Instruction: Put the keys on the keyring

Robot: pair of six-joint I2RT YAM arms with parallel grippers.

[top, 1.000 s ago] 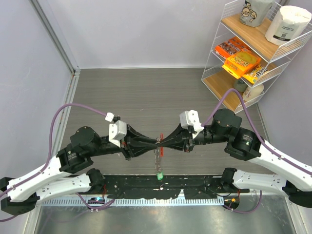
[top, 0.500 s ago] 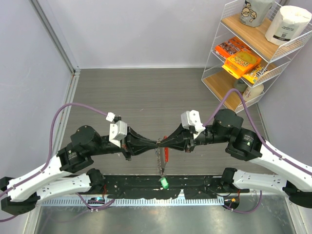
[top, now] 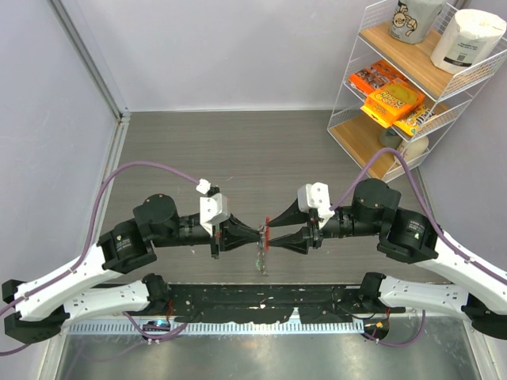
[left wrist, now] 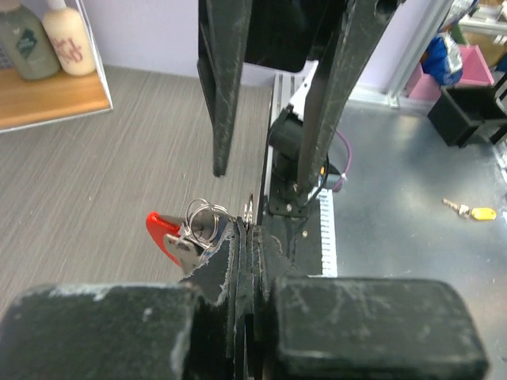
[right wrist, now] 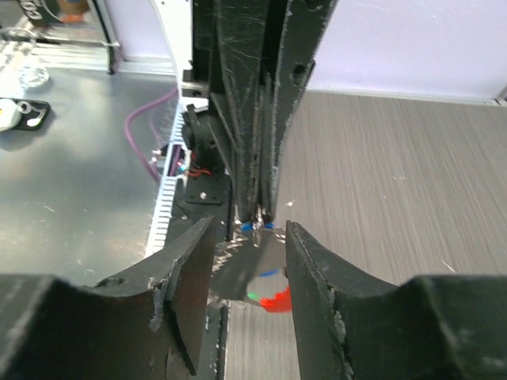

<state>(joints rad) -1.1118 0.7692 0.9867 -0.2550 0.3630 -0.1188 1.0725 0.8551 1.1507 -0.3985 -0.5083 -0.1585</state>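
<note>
Pinching the keyring, left gripper is clamped; right gripper gapes. Chain seems light and floppy, so better to grasp the stiff red clip.

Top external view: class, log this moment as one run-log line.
left pincer: shut on red curved-clip keyring with silvery chain | right pincer: open, facing left pincer tip to tip

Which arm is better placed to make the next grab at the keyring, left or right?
Right. The right tool is open and empty, facing the keyring. The left tool is shut on the keyring, so it is busy holding it.
</note>
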